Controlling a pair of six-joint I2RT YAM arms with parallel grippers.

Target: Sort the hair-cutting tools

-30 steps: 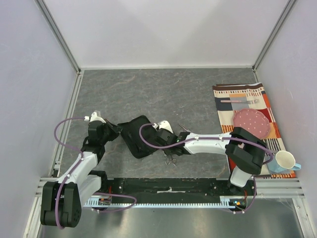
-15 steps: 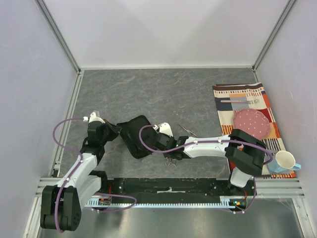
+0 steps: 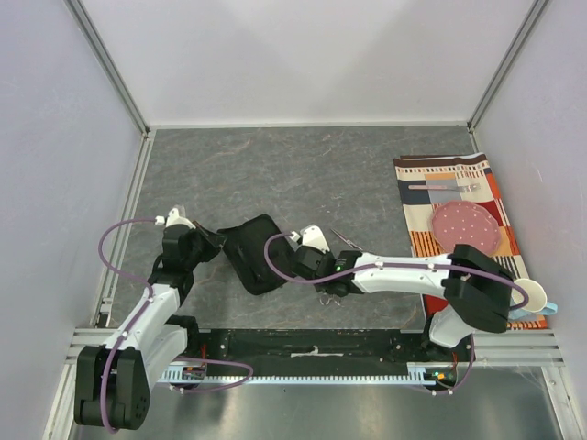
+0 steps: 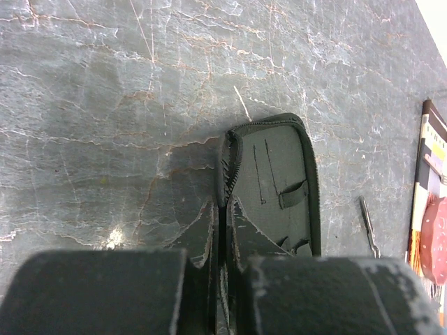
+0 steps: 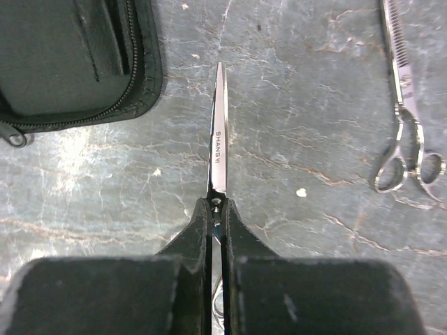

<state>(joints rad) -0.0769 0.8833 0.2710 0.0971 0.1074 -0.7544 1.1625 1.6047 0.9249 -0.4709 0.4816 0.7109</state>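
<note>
A pair of silver scissors [image 5: 219, 139] lies on the grey table with its blade pointing away, and my right gripper [image 5: 217, 209] is shut on it at the pivot. In the top view these scissors [image 3: 332, 291] sit under the right gripper [image 3: 321, 280], just right of the black pouch [image 3: 252, 252]. A second, toothed pair of scissors [image 5: 405, 105] lies free to the right [image 3: 347, 240]. My left gripper [image 4: 222, 209] is shut on the zip edge of the open pouch [image 4: 279, 174], whose inner side with its loops shows.
A striped placemat [image 3: 459, 165] at the right edge carries a pink plate [image 3: 465, 227] and a fork and knife [image 3: 445, 187]. A cup [image 3: 532, 295] is half hidden by my right arm's elbow. Walls ring the table.
The right gripper has shut on the scissors. It and the scissors have slid a little to the right, and the right elbow now covers part of the cup. The left arm has held still.
</note>
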